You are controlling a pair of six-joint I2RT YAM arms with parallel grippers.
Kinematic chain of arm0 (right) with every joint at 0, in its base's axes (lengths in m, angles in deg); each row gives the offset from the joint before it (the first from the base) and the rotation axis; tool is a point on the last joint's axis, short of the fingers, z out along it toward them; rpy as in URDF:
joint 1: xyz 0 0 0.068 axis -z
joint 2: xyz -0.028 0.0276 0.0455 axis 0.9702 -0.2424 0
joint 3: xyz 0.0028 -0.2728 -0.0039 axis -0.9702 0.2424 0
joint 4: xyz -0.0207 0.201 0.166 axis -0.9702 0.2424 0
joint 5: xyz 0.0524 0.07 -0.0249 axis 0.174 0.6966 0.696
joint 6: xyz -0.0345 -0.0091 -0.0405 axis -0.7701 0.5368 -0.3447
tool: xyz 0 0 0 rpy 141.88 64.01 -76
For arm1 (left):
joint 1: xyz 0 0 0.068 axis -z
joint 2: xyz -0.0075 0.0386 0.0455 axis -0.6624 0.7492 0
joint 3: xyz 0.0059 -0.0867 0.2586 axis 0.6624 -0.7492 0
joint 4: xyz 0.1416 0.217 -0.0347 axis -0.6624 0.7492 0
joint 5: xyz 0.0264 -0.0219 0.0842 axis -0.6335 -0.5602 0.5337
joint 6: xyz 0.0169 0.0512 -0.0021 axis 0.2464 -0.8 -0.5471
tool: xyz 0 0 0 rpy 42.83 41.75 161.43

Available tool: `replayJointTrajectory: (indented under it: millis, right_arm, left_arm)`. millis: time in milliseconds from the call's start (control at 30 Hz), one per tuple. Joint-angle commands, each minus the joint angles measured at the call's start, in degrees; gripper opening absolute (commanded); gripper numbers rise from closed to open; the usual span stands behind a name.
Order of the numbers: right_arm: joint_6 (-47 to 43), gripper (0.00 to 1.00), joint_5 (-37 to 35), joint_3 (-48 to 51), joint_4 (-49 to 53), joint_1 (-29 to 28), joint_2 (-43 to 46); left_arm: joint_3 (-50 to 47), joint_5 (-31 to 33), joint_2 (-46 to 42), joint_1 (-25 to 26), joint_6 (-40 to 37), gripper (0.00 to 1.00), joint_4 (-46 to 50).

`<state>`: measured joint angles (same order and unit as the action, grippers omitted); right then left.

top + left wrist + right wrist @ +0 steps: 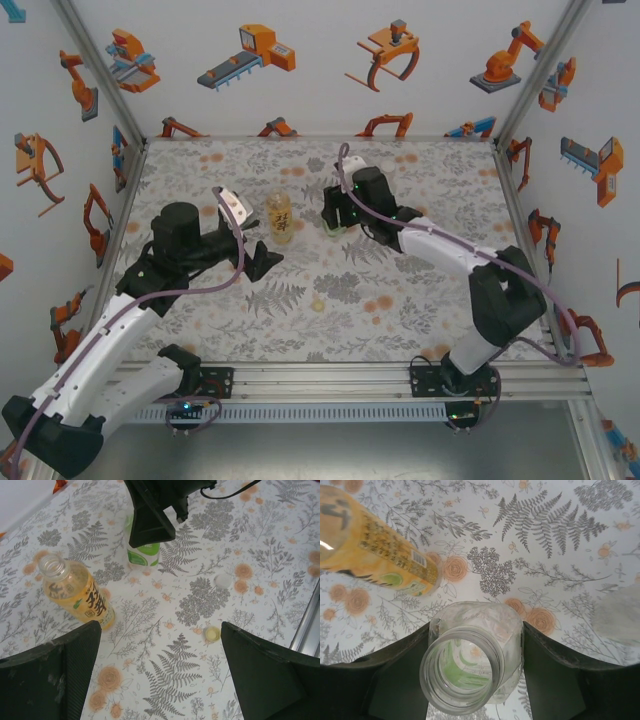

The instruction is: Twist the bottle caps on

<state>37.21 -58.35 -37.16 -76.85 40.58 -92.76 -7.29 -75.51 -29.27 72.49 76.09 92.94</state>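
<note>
The right fingers [555, 675] are closed against the two sides of the slim bottle [470, 655], one dark pad pressed to each flank just below the neck. The bottle stands upright on the desk [560, 555], and its mouth is open, with no cap on it. Seen from the left wrist, the green label [143, 555] wraps its lower part, and the right arm's black fingers [150, 515] come down over its top.

The left fingers [50, 680] are spread wide apart and hold nothing. They hover above the desk with bare floral cloth between them. In the overhead view their dark tips [265, 262] sit near the foot of the amber bottle [280, 217], on its near side and not touching it.

The amber bottle [75, 592] has a yellow label, stands just beside the slim one, to its left, and is also uncapped.

Two caps lie loose on the desk. The whitish cap [223, 580] is to the right of the slim bottle and apart from it. The pale yellow cap [212, 633] is nearer the arms' bases, and from overhead it [318, 304] lies well apart from both bottles.

White walls [300, 60] printed with orange robot drawings enclose the desk on three sides.
</note>
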Motion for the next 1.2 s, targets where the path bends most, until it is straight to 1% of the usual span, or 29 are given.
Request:
replayJointTrajectory:
  millis: [0, 167, 433, 833, 1167]
  right_arm:
    - [-3.2, 0.37, 1.6, -1.0, 7.1, -0.3, 5.9]
    - [-5.8, 0.32, 5.2, -3.7, 15.7, -0.3, 11.9]
    - [-8.1, 0.3, 10.4, -8.5, 24.4, -0.3, 16.6]
    - [-8.0, 0.25, 17.0, -12.4, 28.0, -0.5, 19.2]
    - [-8.2, 0.21, 24.0, -15.8, 30.7, -1.4, 19.7]
  left_arm:
    - [0.2, -2.7, 0.9, 0.5, 2.1, 0.96, -3.6]
    - [1.0, -5.3, 3.0, 1.9, 2.5, 0.94, -5.3]
    - [2.7, -6.7, 5.5, 5.1, 0.0, 0.95, -5.7]
    - [5.4, -7.6, 5.7, 7.0, -1.8, 0.95, -4.0]
    - [7.0, -12.8, 6.6, 8.0, -1.6, 0.95, -3.0]
